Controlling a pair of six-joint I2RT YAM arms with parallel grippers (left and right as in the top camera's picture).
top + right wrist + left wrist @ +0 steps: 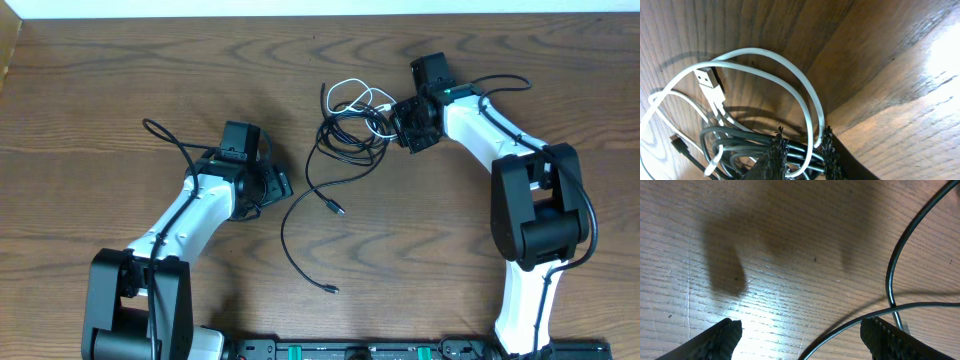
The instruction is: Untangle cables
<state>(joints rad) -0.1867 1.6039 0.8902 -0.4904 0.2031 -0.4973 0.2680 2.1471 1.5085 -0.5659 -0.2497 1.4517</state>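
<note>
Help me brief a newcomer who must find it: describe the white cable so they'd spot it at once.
On the wooden table, look to the far side where the right gripper meets a tangle of black cables. The white cable loops over that tangle, one loop passing between the gripper's fingers. It is the only pale strand, ending in a flat USB plug.
</note>
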